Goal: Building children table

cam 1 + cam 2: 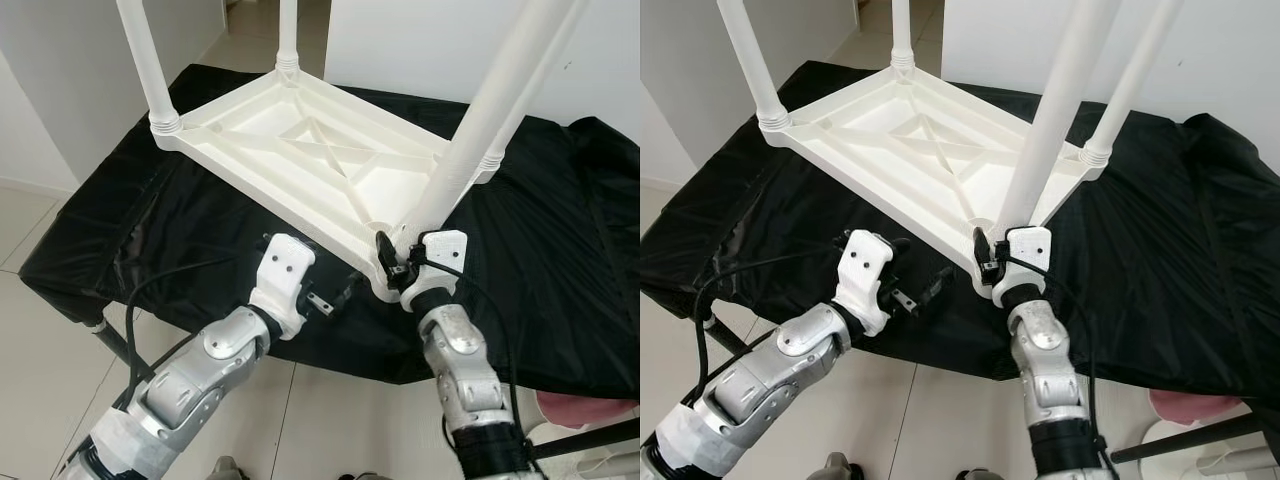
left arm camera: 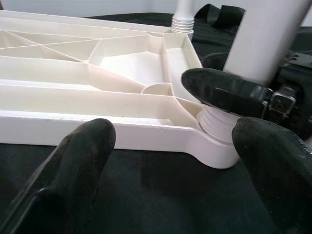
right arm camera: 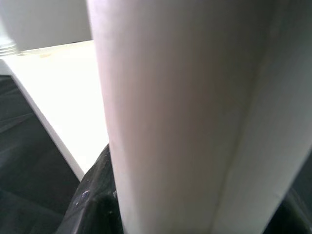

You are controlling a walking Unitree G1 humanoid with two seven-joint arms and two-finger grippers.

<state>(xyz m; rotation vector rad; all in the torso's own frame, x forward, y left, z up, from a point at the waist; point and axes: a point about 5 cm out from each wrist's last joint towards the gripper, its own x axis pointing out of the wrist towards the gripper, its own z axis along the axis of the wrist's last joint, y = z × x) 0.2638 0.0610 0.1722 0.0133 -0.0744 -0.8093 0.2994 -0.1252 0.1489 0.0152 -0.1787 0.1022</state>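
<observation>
A white plastic children's table (image 1: 300, 150) lies upside down on a black cloth, and its legs stand up from the corners. My right gripper (image 1: 400, 247) is shut on the base of the near leg (image 1: 480, 120), just above its threaded socket (image 2: 217, 124). In the right wrist view the leg (image 3: 170, 117) sits close between dark fingers (image 3: 95, 195). My left gripper (image 1: 338, 293) hovers open over the cloth just in front of the table's near rim (image 2: 97, 129), left of that socket. Nothing is between its fingers (image 2: 83, 165).
The black cloth (image 1: 560, 250) covers a work table that ends just ahead of my arms, with tiled floor (image 1: 40, 340) below. Three more legs rise at the far left (image 1: 150, 60), back (image 1: 288, 30) and right (image 1: 530, 90). A pink object (image 1: 575, 410) sits low on the right.
</observation>
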